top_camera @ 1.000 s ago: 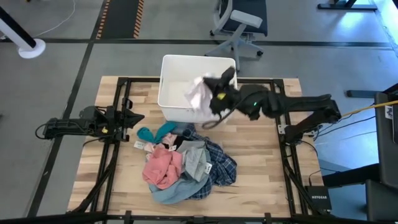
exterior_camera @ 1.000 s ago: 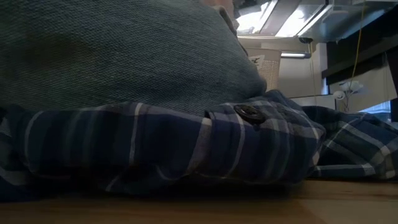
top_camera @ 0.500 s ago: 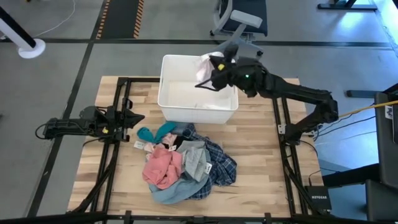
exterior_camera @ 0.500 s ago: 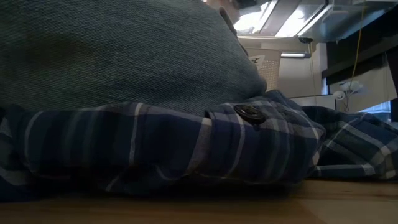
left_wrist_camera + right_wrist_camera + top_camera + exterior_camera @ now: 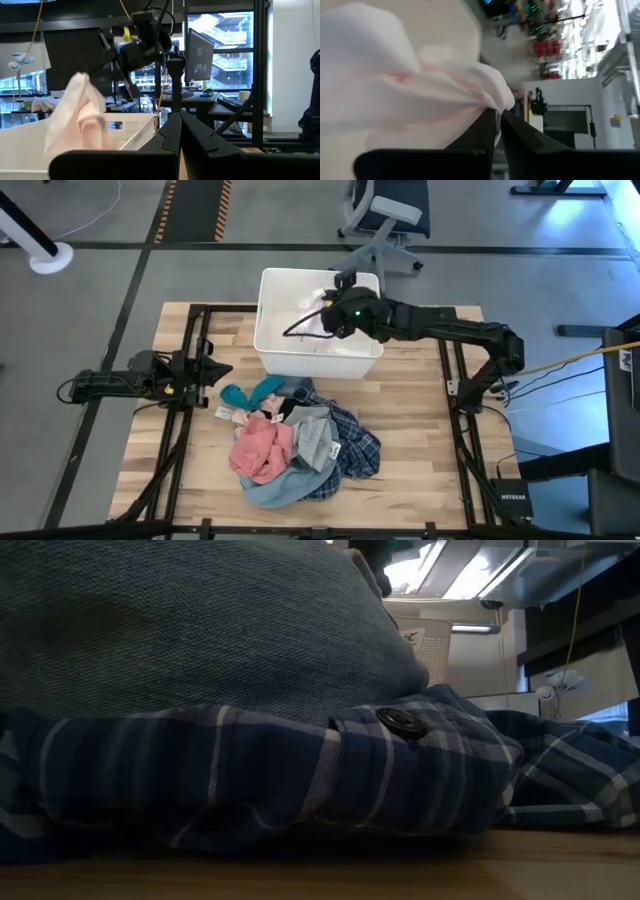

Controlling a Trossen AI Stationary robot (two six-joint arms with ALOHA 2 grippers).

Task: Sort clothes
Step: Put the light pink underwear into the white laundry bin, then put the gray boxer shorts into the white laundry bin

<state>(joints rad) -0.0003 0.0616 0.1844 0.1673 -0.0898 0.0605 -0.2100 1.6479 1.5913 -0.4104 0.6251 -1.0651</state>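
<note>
My right gripper [image 5: 327, 307] is over the white bin [image 5: 270, 345], shut on a white, faintly pink garment [image 5: 80, 117] that hangs from it into the bin. The other clothes lie in a pile on the table's near middle: a salmon pink piece [image 5: 262, 448], a teal one [image 5: 240, 393], a grey one [image 5: 315, 435], the navy plaid shirt [image 5: 352, 448] and the light-blue denim shirt [image 5: 272, 492]. My left gripper [image 5: 218, 368] is shut and empty at the table's left, left of the pile. The low view shows denim [image 5: 190, 630] lying on plaid [image 5: 300, 780]. My right gripper pinches a bunched fold at the top of the white garment [image 5: 485, 102] between its two fingers. The cloth hangs slack below the fingers, and its lower part reaches down inside the bin [image 5: 75, 142]. Its lower end is hidden.
The bin stands at the table's far middle. Bare wooden table [image 5: 420, 410] lies right of the pile and along the near edge. An office chair [image 5: 385, 220] stands on the floor beyond the far edge.
My right gripper, shut on the white garment throughout, has carried it from over the bin's right near part toward the far edge, then toward the left, over the bin's inside. The garment has gone with it. The pile and my left arm have kept still.
</note>
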